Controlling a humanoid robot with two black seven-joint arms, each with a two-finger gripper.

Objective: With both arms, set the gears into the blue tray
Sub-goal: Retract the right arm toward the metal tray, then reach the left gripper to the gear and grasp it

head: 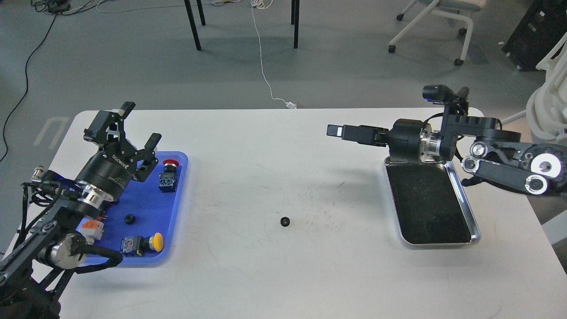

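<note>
Spreading its fingers wide above the blue tray [179, 177], whose long axis ran toward the robot, the left gripper [128, 126] held nothing, the right gripper [335, 130], finger state unclear, pointed left, one gear [129, 218] lay inside and another gear [285, 221] mid-table.

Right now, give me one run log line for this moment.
left gripper open above blue tray | right gripper empty | one gear in tray | one gear on table
</note>
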